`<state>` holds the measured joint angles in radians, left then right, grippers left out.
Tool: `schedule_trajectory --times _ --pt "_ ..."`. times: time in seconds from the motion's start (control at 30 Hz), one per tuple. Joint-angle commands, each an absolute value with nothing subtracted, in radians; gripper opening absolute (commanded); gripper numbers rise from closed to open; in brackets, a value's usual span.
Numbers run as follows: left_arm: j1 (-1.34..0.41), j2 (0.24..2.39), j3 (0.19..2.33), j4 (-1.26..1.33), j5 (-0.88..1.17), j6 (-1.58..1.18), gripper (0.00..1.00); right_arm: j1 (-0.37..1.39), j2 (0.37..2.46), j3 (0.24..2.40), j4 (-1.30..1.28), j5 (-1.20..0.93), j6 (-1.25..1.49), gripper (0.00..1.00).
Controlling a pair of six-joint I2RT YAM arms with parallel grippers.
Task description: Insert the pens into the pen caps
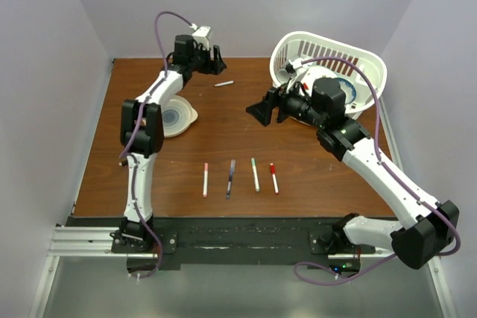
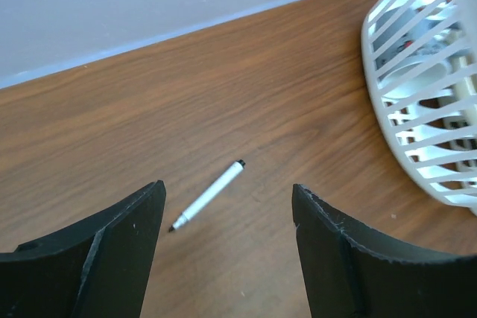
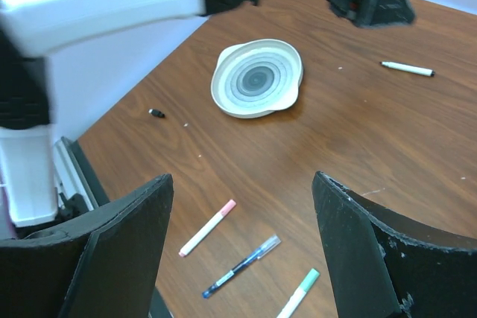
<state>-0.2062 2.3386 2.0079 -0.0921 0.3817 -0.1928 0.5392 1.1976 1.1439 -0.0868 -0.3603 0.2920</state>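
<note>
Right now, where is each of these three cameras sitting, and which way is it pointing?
Top external: fixed above and behind the arms, looking down on the table; both whole arms show.
Left wrist: on the left arm, looking down at a lone white pen and the basket; its open left gripper frames the bottom.
Right wrist: on the right arm, facing across to the plate and the left arm; its open right gripper shows below.
Shared: both wrist views catch that pen.

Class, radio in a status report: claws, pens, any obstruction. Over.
Left claw open, above lone white pen, not touching. Right claw open, empty. Four pens rowed near edge. Basket aside, nothing blocking.
</note>
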Motion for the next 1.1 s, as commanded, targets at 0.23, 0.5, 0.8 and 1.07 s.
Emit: schedule_trajectory --times 0.23,0.5,0.8,1.07 --pt "-0.207 2.58 2.238 -0.054 0.44 -0.103 0.74 0.541 1.177 1.167 -0.057 -0.408 0.307 0.79" --pt "-0.21 2.617 2.201 -0.1 0.532 -0.06 0.69 0.541 1.154 1.166 -0.063 -0.388 0.316 0.79" --pt "-0.264 2.617 2.226 -0.248 0.405 0.101 0.61 0.541 1.132 1.174 -0.097 -0.357 0.318 0.79" --pt "-0.313 2.576 2.163 -0.305 0.315 0.193 0.34 0.541 1.082 1.18 -0.153 -0.302 0.324 0.79"
